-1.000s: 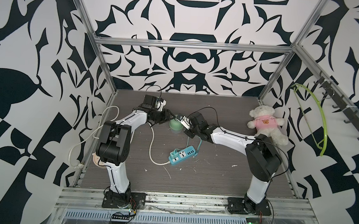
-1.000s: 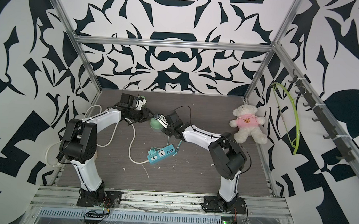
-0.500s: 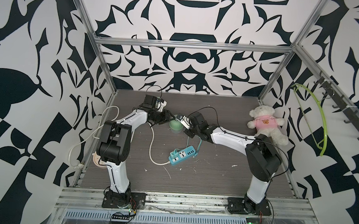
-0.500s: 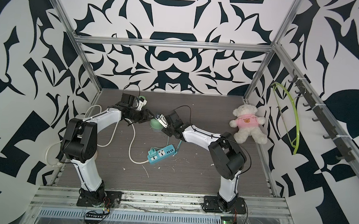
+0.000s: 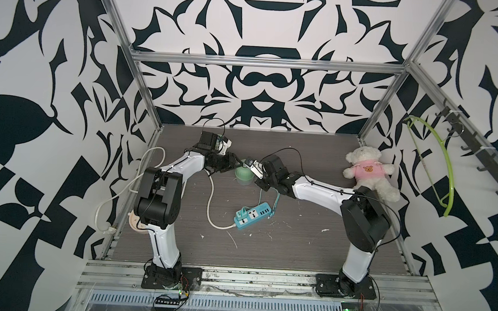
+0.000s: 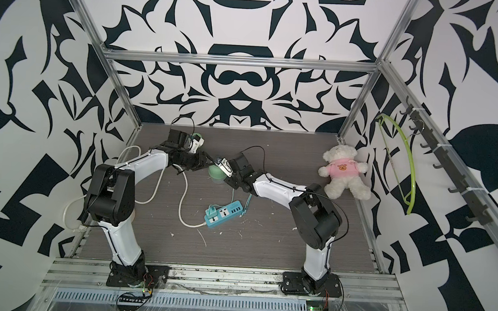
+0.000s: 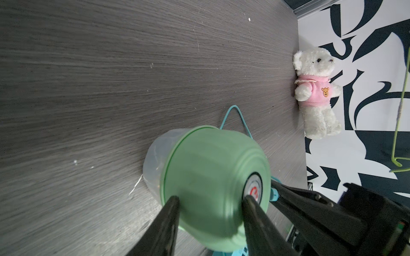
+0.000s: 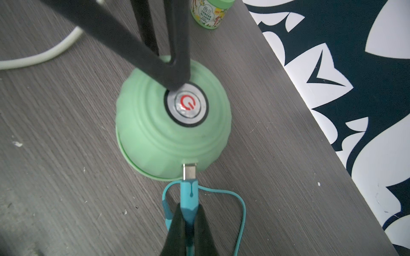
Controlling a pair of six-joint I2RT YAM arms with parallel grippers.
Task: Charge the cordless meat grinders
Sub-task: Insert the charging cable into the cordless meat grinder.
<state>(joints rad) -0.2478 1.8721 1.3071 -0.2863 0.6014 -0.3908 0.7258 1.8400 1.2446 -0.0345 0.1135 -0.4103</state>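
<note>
The cordless meat grinder (image 5: pixel 243 174) (image 6: pixel 217 174), mint-green dome on a clear cup, stands upright at the table's middle back. My left gripper (image 7: pixel 210 202) is shut on its dome (image 7: pixel 208 175), one finger (image 7: pixel 173 206) low on the side and the other by the silver button (image 8: pixel 186 104). My right gripper (image 8: pixel 187 212) is shut on a teal USB plug (image 8: pixel 188 195). The plug's metal tip (image 8: pixel 189 171) sits at a notch in the dome's lower rim; how deep it sits there I cannot tell. The plug's teal cable (image 5: pixel 275 203) runs to the teal power strip (image 5: pixel 253 215).
The power strip's white cord (image 5: pixel 210 207) curls off to the left wall. A teddy bear in a pink shirt (image 5: pixel 368 173) leans at the right wall, under a green hanger (image 5: pixel 446 174). A small green jar (image 8: pixel 208 13) stands behind the grinder, near the back wall.
</note>
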